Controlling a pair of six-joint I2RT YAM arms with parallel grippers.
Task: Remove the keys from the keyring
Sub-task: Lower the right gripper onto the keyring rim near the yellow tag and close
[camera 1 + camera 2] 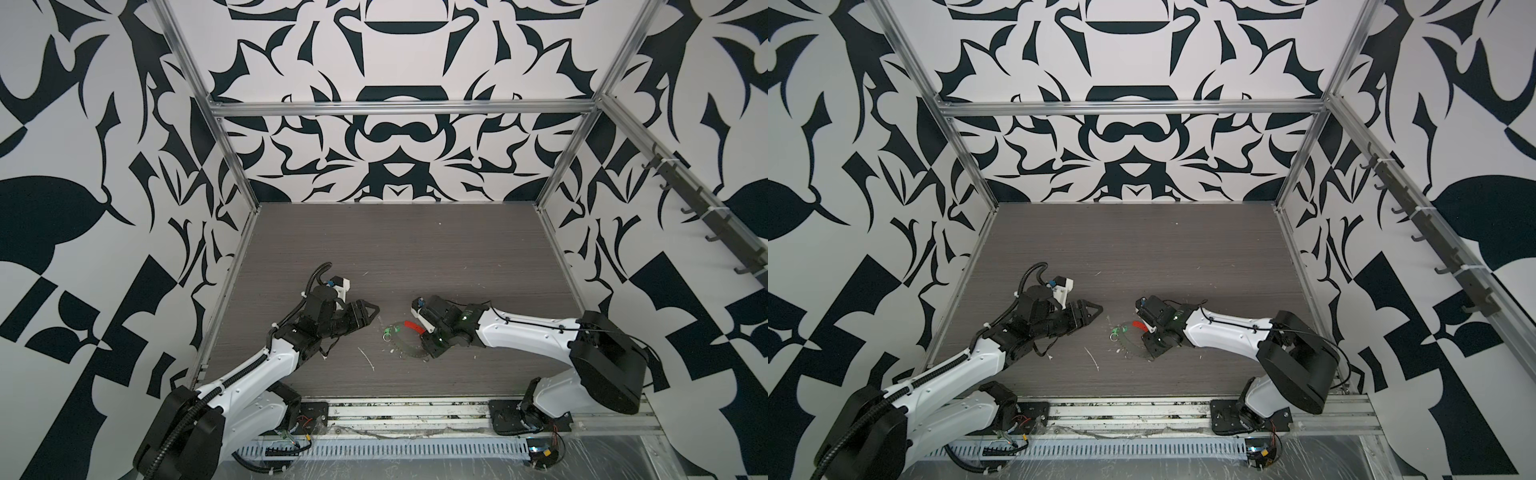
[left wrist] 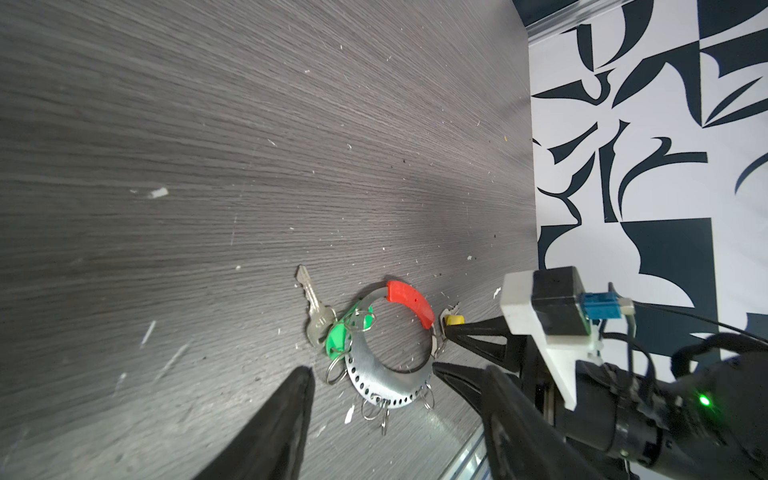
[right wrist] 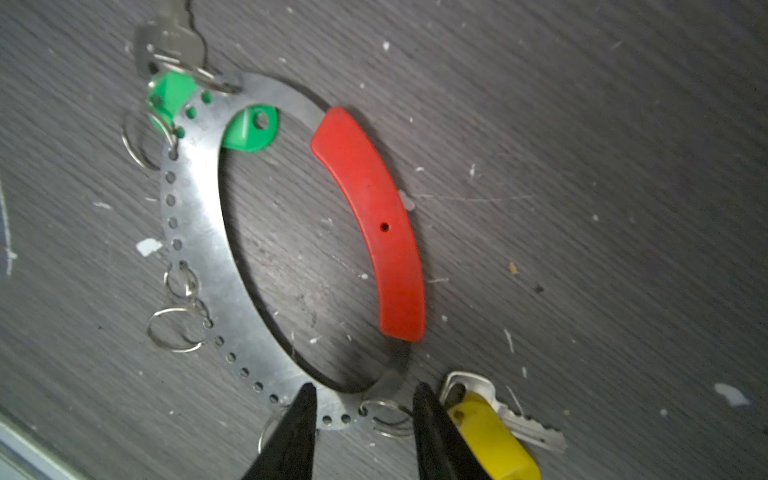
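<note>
Neither key is coming off yet: the right claw (image 3: 363,392), jaws apart, is straddling the keyring (image 3: 199,232) with the yellow key (image 3: 490,436) just beside it, seemingly hooked on, while the open left claw (image 2: 372,368) is hovering near the green key (image 2: 336,336).

Bare table (image 1: 415,257) lies open left of the keyring (image 3: 199,249); the right hand (image 3: 365,390) seemingly blocks its right side.

White flecks (image 1: 368,359) litter the grey table (image 1: 395,249) between black-and-white patterned walls (image 1: 395,145)
</note>
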